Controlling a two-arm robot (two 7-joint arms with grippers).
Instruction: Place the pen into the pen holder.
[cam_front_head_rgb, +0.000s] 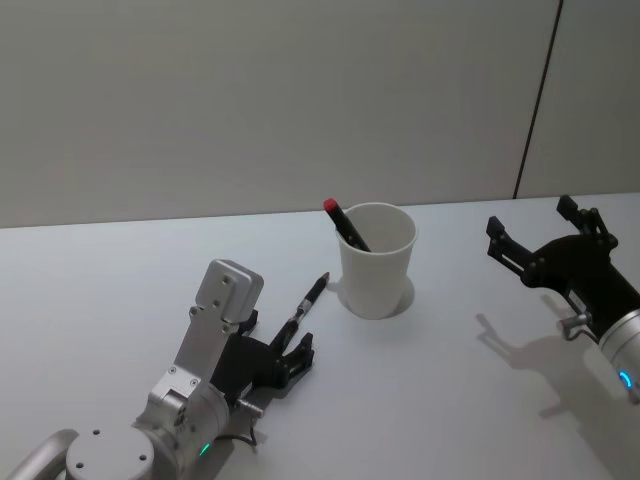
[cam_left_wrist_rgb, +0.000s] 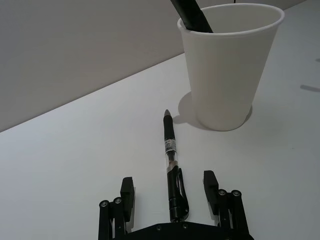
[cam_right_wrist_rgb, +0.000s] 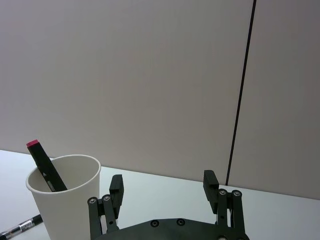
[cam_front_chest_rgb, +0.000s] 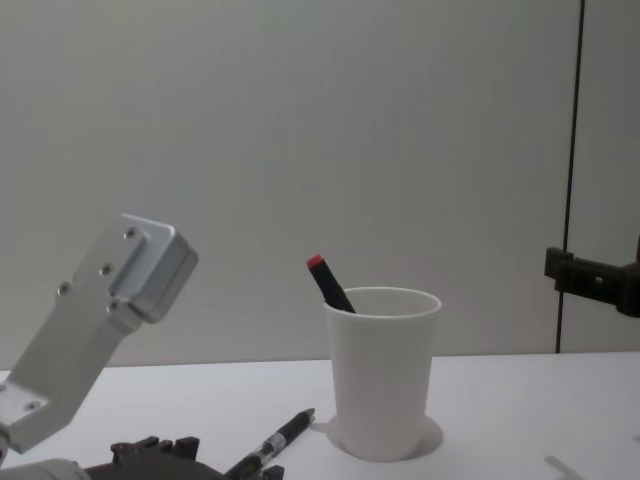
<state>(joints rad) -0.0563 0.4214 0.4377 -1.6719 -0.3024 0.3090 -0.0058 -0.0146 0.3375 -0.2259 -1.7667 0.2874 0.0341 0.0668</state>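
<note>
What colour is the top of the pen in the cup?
The tip is red; head view shows it best.

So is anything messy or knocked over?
Nothing's spilled or broken. The paper cup stands upright, a red-capped pen leaning inside. One black pen lies flat on the table beside it, inside the open left claw. The right claw hovers aside.

Pen (cam_front_head_rgb: 308, 300) on table (cam_front_head_rgb: 100, 290) left of pen holder (cam_front_head_rgb: 377, 270); second pen (cam_front_head_rgb: 345, 225) inside.

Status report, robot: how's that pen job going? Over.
Left gripper open, low, straddling the pen, flat on the table beside the pen holder. Right gripper open, raised, off right. Red-capped marker inside; path clear.
</note>
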